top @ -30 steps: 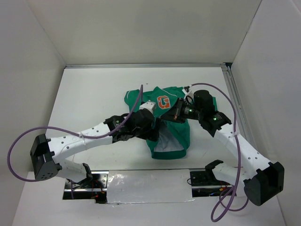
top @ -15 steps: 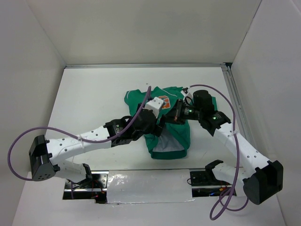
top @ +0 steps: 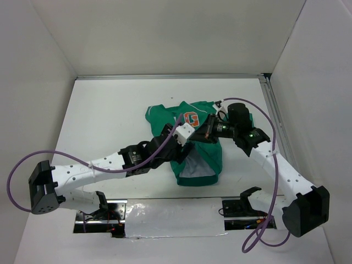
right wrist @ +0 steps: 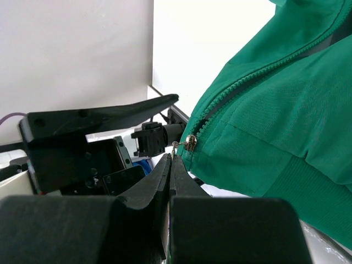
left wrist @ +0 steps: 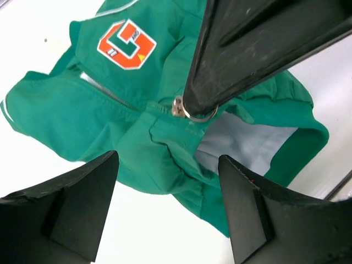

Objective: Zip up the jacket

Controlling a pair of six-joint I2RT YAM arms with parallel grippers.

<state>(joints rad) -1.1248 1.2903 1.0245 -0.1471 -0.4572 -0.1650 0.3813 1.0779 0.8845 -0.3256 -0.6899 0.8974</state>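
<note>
The green jacket [top: 201, 151] lies crumpled mid-table, its orange-and-white G patch [top: 191, 119] facing up and its white lining [top: 193, 168] showing at the lower hem. My right gripper [top: 204, 133] is shut on the zipper pull [right wrist: 176, 146], with the brass slider [right wrist: 190, 143] just past its tips [right wrist: 171, 157]. In the left wrist view the pull ring [left wrist: 191, 111] hangs under the right fingers [left wrist: 247, 49]. My left gripper [top: 188, 146] is open and empty [left wrist: 168, 160], hovering over the jacket's lower left fabric [left wrist: 159, 148].
White walls close in the table on three sides. A metal rail [top: 273, 115] runs along the right edge. A taped strip [top: 170, 212] lies between the arm bases. Purple cables [top: 22, 165] loop off both arms.
My left arm has risen a little over the jacket, uncovering the G patch. My right gripper has stayed put, holding the pull.
</note>
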